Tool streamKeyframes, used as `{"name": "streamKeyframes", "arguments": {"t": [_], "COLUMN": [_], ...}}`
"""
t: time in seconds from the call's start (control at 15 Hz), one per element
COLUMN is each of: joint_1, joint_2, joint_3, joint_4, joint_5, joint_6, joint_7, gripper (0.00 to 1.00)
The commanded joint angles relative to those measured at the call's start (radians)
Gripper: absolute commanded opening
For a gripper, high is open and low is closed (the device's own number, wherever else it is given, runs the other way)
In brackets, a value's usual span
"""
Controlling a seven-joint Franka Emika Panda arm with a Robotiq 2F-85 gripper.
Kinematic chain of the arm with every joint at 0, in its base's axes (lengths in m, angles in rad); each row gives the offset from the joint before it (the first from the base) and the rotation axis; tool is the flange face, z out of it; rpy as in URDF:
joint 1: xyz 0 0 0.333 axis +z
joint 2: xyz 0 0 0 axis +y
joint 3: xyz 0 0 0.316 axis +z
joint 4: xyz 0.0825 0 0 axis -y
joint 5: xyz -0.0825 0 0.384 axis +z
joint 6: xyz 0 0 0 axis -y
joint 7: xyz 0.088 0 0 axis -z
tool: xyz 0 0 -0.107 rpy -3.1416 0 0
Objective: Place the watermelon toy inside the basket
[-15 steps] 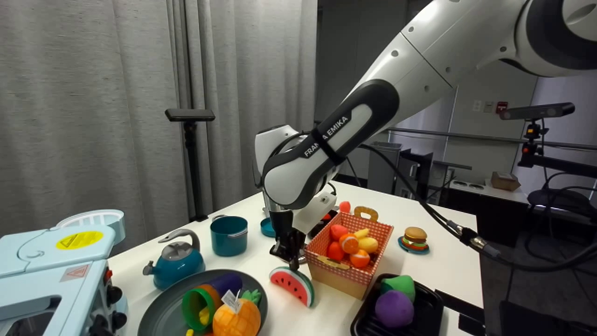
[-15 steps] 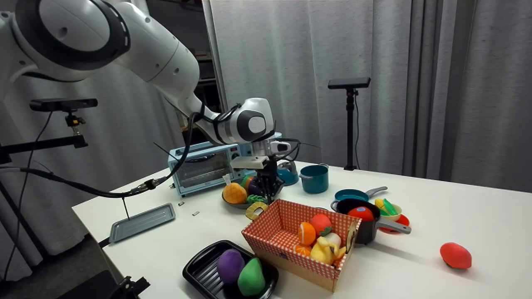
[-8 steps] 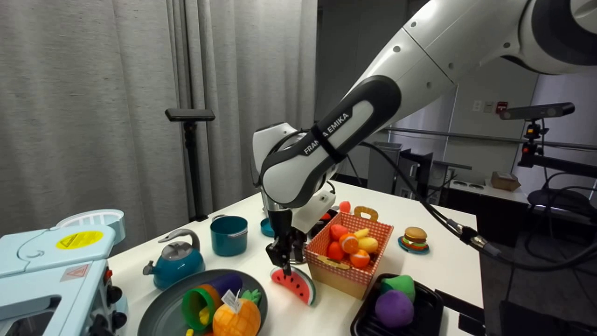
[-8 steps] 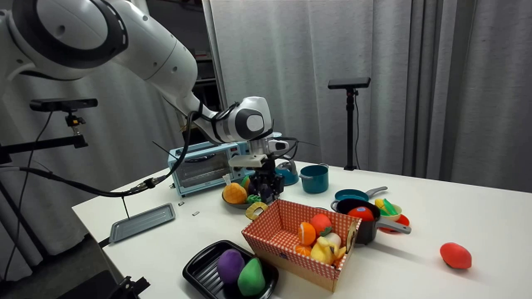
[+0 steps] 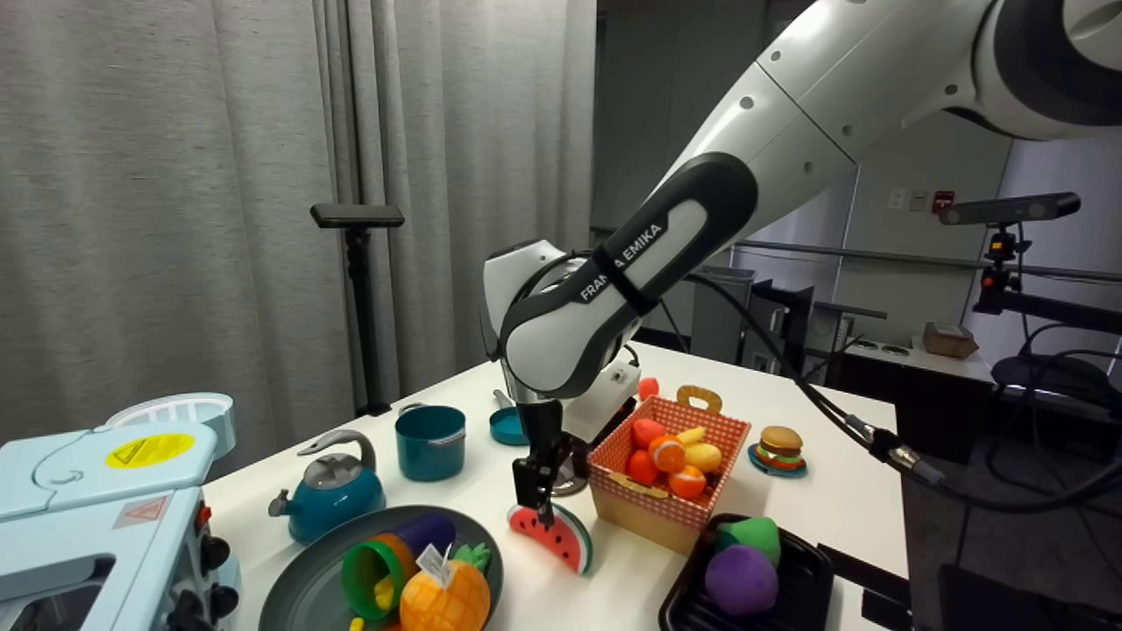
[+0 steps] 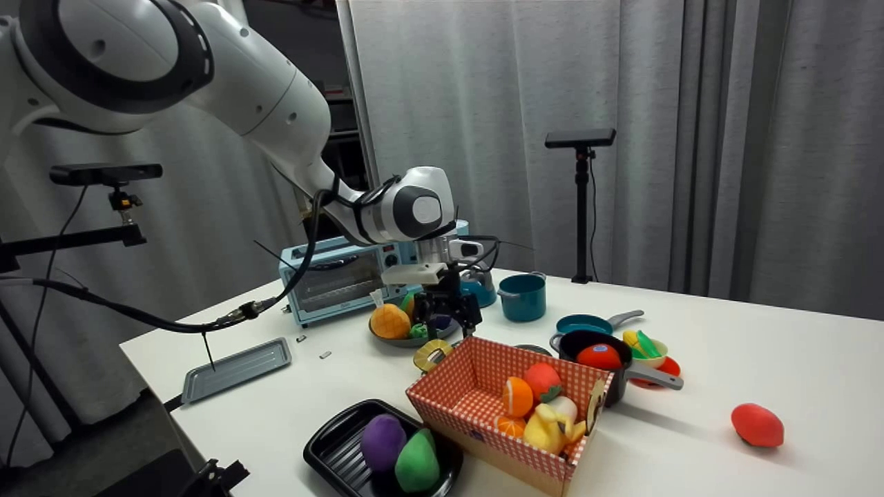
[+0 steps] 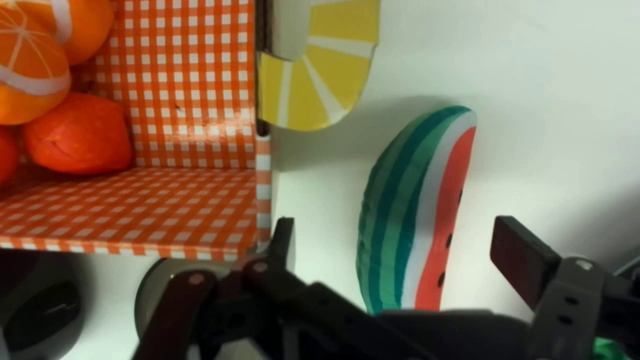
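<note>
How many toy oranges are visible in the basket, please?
2: one toy orange lies beside a red toy; the second toy orange lies nearer the black tray. More may be hidden deeper in the basket.

Both exterior views share the basket [image 5: 647, 522]; the wrist view looks down.
</note>
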Motion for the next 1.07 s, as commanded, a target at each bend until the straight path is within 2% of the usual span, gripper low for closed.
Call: {"name": "streamKeyframes", "arguments": {"t": [0.0, 0.4, 0.6, 0.67, 0.73, 1.0], "joint_1": [-0.018, 0.008, 0.029, 0.036, 0.038, 0.035], "joint_2": [-0.008, 0.063, 0.099, 0.107, 0.115, 0.079], "joint_3": [-0.002, 0.024, 0.015, 0.013, 0.017, 0.010], "joint_4": [-0.031, 0.027, 0.036, 0.039, 0.044, 0.024], "joint_5": [-0.003, 0.039, 0.031, 0.028, 0.032, 0.021], "joint_6": [0.011, 0.018, 0.021, 0.020, 0.022, 0.043], "joint_7": [-0.021, 0.049, 0.084, 0.096, 0.098, 0.075], "gripper": [1.00, 1.00, 1.00, 0.75, 0.74, 0.46]}}
